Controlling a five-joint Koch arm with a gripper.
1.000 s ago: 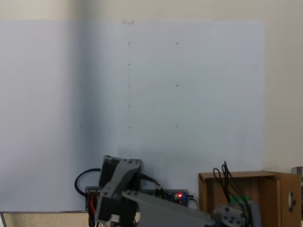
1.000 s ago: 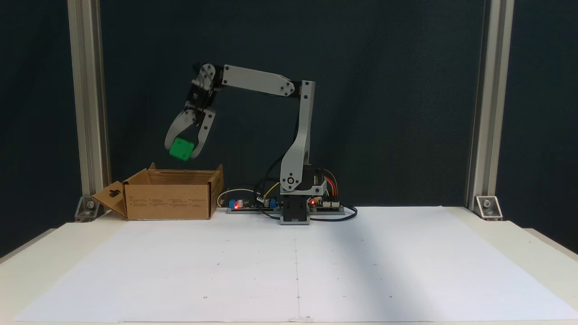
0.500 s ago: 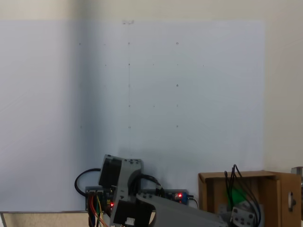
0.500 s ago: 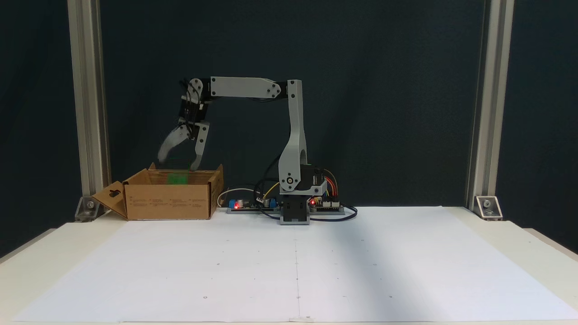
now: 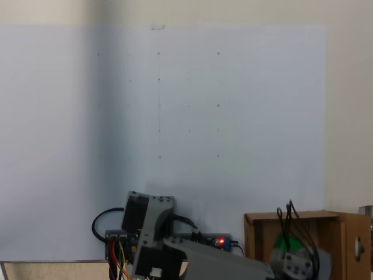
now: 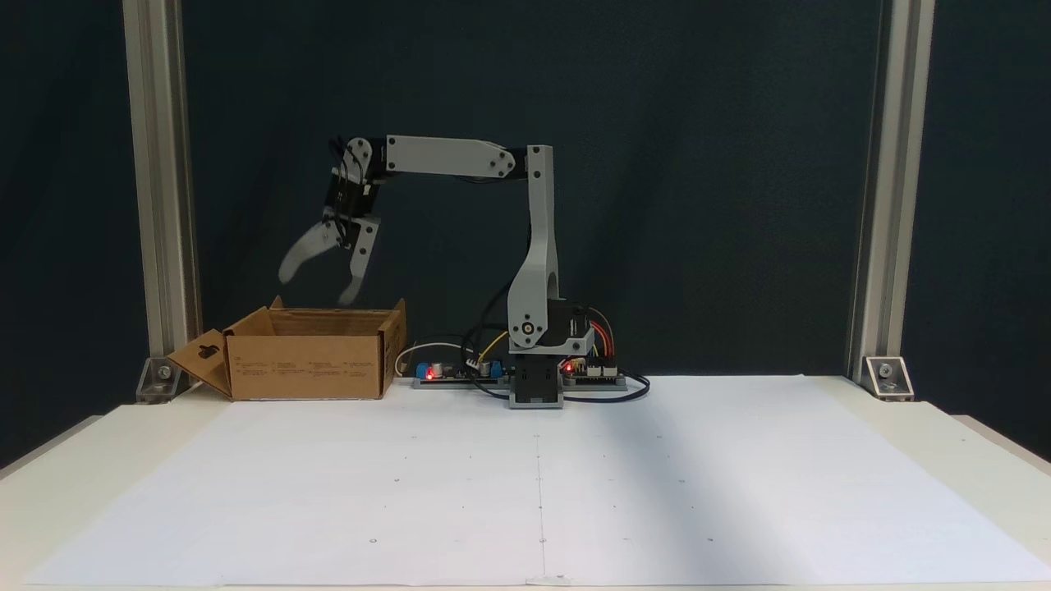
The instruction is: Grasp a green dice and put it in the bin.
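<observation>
the grey and white gripper [image 6: 317, 288] of the hobby arm is seen in a fixed view above the brown cardboard bin with upright flaps [image 6: 308, 361], with its two jaws partly open and nothing held between them. the tips are just over the top edge of the bin and do not touch it. the small bright green dice [image 5: 284, 242] is seen in a fixed view from above, inside the bin [image 5: 326, 240], partly covered by the black wires and the grey wrist part of the arm. from the side the dice is hidden by the cardboard wall. the bin is placed at the back of the white paper sheet [image 6: 538, 484], near the base of the arm [image 6: 538, 386], where a small red light [image 6: 429, 374] is lit on a board.
</observation>
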